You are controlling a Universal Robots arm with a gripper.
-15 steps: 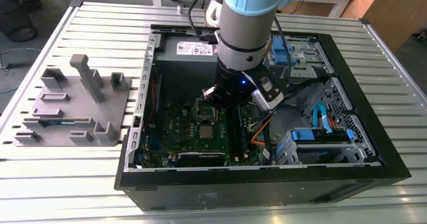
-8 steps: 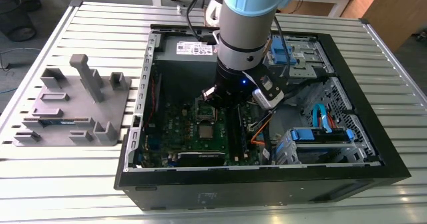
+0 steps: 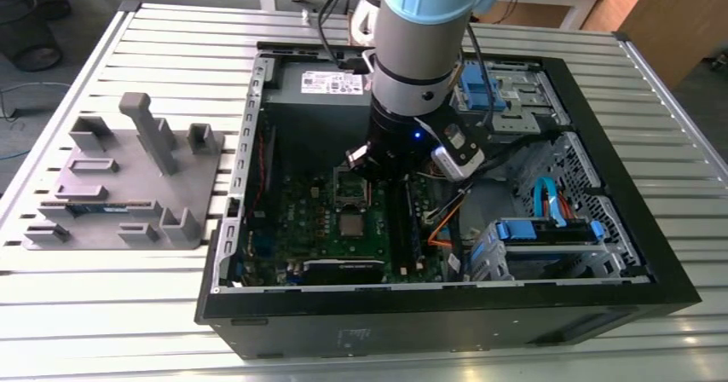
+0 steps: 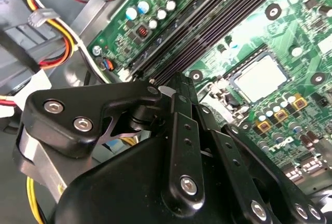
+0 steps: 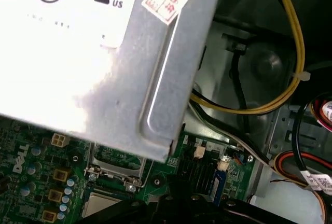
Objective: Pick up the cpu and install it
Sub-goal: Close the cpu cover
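Gripper (image 4: 174, 86) linkage, black w/ hex bolts, sits closest to the lens in the second wrist view. The claw is shut, and nothing is seen held in it.

Beyond it lies the green motherboard (image 4: 290, 32) w/ long dark memory slots (image 4: 207, 32). The cpu (image 4: 258, 77), silvery-white top up, lies flat in its socket, apart from the gripper.

Ext. view: the arm reaches down into the open computer case (image 3: 637, 228). The gripper hangs above the board near the socket. The cpu is a pale square just beside a metal socket frame (image 3: 350, 186), which appears swung open.

Step in hand (judged): the pick-up and set-down look done, since the chip rests in the socket. Whether it is fully seated can't be told. The frame is not closed over it, so the install reads as incomplete.

Any further work at the socket calls for a straight, light approach, as the chip could shift. Clearance is also needed from the slots and the yellow cables (image 5: 290, 68).

View differences:
- Ext. view alone gives the overall layout, incl. a grey fixture tray (image 3: 125, 186) on the slatted table (image 3: 114, 314) at its left, well apart from the case.
- Second wrist view gives the best look at the chip top.
- First wrist view adds the power supply (image 5: 104, 53) edge close over the frame, plus the cable run.
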